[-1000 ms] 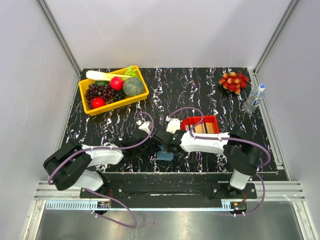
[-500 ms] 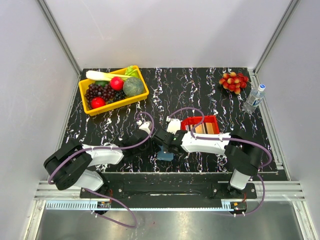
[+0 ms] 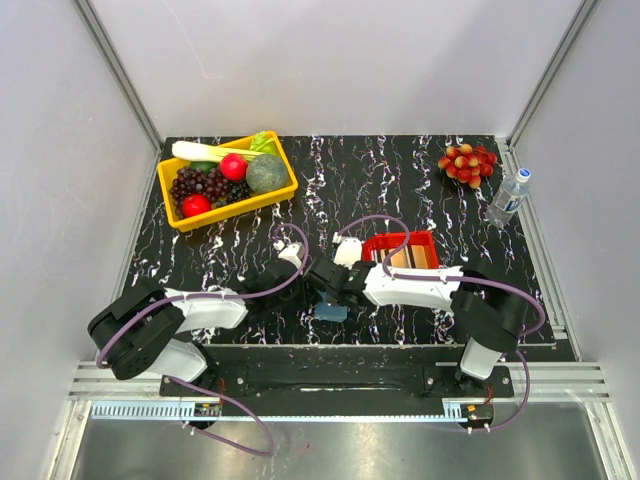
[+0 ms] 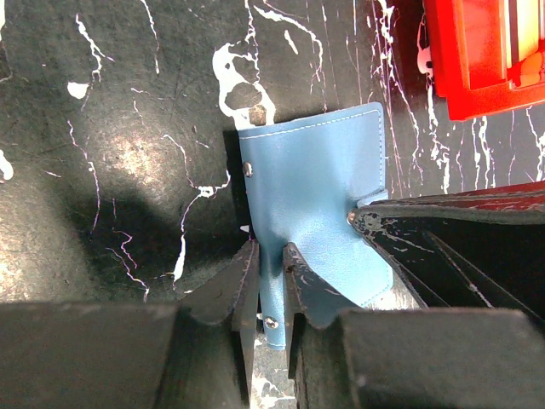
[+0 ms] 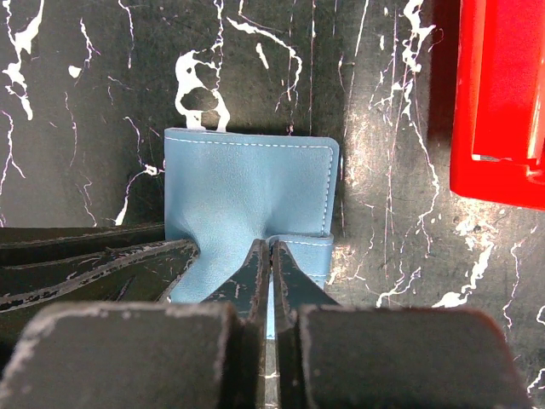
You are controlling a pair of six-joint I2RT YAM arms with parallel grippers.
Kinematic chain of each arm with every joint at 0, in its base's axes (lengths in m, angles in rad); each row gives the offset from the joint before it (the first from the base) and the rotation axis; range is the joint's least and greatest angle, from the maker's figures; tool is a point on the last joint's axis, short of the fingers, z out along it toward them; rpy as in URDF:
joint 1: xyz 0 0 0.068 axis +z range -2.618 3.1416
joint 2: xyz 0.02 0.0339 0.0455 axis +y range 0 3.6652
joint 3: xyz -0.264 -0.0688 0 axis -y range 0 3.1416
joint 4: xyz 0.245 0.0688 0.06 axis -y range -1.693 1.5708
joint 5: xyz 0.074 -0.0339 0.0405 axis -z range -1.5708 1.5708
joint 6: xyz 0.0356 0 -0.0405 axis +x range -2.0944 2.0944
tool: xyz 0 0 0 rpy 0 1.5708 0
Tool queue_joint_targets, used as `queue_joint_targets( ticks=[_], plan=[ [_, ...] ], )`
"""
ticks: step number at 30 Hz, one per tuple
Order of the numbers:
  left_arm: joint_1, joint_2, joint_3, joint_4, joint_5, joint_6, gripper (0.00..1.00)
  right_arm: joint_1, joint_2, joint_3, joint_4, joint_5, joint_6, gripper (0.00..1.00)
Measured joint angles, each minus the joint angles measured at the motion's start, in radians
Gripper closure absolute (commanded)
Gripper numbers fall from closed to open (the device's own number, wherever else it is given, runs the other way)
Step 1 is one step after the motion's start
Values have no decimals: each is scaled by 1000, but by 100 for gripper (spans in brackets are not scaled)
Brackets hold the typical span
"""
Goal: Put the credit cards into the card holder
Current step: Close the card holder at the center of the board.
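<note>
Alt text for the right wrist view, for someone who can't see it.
The right gripper pinches the pocket edge of a steel-blue card holder on a black marbled table. The left gripper's fingers reach in from the left; a red tray sits at the right edge.

The 2 arms lie low and angled inward, tips almost meeting: the left gripper pinches an edge of the card holder between nearly closed fingers, and the right gripper, just to its right, is clamped tight on a fold of it.
</note>
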Motion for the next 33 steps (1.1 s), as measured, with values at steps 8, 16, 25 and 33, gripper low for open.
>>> queue_joint_targets(
  ticks=[8,16,25,33],
  plan=[
    [0,0,0,0,0,0,83,0,29,35,-37,3,3,99],
    [1,0,0,0,2,0,84,0,60,75,-80,3,-4,100],
    [17,3,-23,43,23,-28,87,-4,94,114,-119,-1,1,100],
    [13,3,-61,113,11,-54,88,-13,100,98,-91,-16,0,100]
  ],
)
